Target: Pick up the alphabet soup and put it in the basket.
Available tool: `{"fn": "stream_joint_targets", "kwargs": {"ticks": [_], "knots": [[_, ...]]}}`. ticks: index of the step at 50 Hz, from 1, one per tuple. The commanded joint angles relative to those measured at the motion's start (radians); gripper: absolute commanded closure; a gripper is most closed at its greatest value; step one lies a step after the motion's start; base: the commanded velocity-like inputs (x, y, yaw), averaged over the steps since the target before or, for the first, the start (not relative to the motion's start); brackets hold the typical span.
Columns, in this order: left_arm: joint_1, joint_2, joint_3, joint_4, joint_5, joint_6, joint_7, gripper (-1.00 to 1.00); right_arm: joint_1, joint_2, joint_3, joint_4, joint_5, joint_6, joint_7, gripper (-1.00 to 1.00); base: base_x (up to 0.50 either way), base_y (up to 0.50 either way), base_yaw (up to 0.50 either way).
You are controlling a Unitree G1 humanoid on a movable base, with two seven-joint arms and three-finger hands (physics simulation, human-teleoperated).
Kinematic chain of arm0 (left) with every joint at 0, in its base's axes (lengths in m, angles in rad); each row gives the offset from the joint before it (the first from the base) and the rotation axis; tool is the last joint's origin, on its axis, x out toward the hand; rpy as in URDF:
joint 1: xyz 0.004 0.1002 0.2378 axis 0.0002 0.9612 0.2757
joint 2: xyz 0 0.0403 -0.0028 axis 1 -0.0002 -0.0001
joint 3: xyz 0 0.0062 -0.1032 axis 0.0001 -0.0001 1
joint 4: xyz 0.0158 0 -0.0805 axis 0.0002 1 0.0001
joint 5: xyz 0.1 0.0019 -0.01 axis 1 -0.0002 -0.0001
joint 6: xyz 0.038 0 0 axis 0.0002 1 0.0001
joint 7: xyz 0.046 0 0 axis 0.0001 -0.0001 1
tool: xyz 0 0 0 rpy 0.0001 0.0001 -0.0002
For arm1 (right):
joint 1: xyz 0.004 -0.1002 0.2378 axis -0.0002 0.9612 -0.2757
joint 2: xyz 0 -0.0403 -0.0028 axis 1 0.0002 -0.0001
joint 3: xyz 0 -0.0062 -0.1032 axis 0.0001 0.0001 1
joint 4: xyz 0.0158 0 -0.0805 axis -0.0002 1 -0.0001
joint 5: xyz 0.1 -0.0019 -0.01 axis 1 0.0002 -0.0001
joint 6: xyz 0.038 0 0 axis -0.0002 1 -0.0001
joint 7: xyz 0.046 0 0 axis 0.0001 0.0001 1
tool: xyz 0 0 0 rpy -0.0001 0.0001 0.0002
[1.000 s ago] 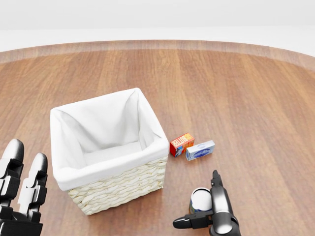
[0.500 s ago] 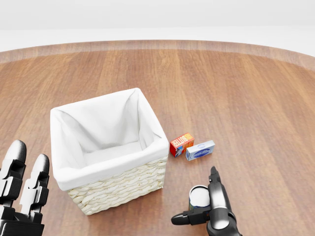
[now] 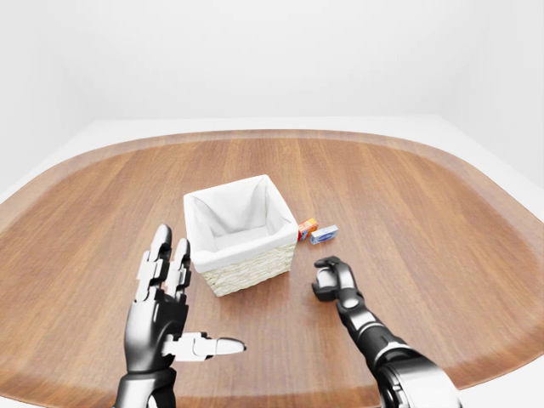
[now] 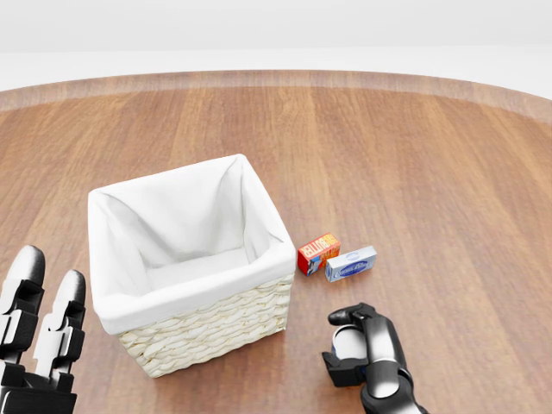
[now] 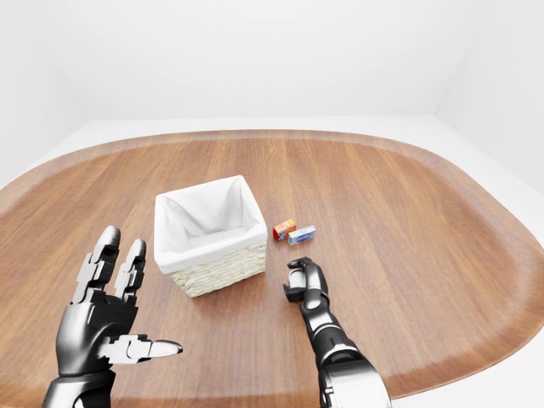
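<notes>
**Right hand wraps the soup can beside the basket**

We can read no lettering on the alphabet soup (image 4: 348, 343); the print on the red box (image 4: 318, 253) and blue-and-white box (image 4: 351, 263) right of the basket (image 4: 207, 328) is too small to make out. Our right hand (image 4: 366, 349) has curled its fingers round the can, which stands on the wooden table (image 4: 414, 172) just right of the basket; half a second ago those fingers were spread. Our left hand (image 3: 166, 314), left of the basket, stays splayed, holding nothing.
</notes>
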Motion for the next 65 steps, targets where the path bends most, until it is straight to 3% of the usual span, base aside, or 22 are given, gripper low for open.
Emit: {"fn": "stream_joint_targets", "kwargs": {"ticks": [1,45,65], "knots": [[0.006,-0.001,-0.002,-0.006,-0.001,0.000,-0.002,-1.00,0.011,0.018,0.020,0.029,0.008,0.000,0.022,1.00,0.00,0.00,0.00],[-0.002,-0.004,0.010,-0.007,-0.011,0.000,-0.005,-1.00,0.033,0.015,0.020,-0.019,0.028,0.000,0.042,1.00,0.00,0.00,0.00],[0.004,-0.007,0.011,-0.010,-0.012,0.000,-0.009,-1.00,0.107,0.006,0.025,-0.197,0.059,0.000,0.072,1.00,0.00,0.00,0.00]]}}
